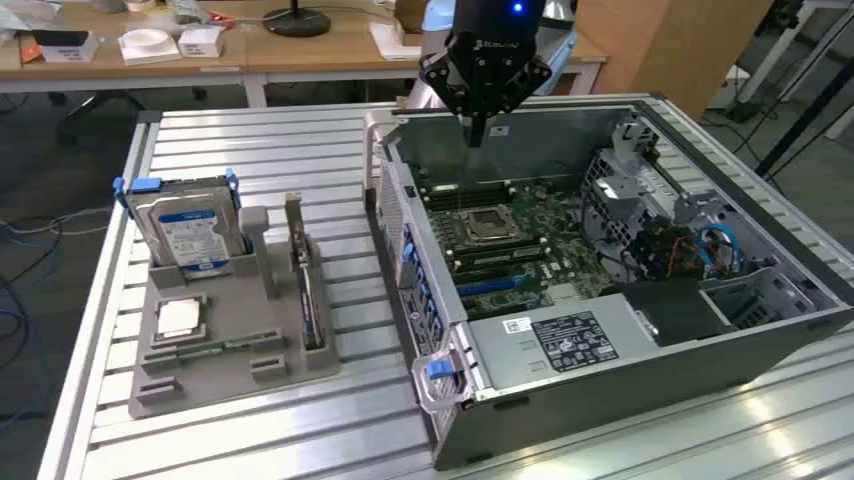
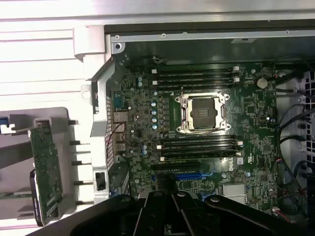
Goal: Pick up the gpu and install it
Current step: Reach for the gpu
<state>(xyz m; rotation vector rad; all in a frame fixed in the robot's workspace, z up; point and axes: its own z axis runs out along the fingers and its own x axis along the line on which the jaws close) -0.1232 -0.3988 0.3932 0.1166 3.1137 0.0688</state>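
The gpu (image 1: 304, 270) stands on edge in a slot of the grey holder (image 1: 227, 375) on the exterior view's left, apart from the arm. In the wrist view the gpu (image 2: 45, 172) shows its green circuit-board side. My gripper (image 1: 475, 135) hangs over the far end of the open computer case (image 1: 747, 330), fingers shut and holding nothing. From the wrist view, the gripper (image 2: 170, 192) is above the motherboard (image 2: 197, 123), close to a blue expansion slot (image 2: 182, 174).
The holder also carries a silver hard drive (image 1: 187, 225) with a blue-white label, a processor (image 1: 178, 318) and a memory stick (image 1: 220, 347). Inside the case lie a drive cage and cables (image 1: 714, 250) and a power supply (image 1: 574, 340). Desks with clutter stand behind.
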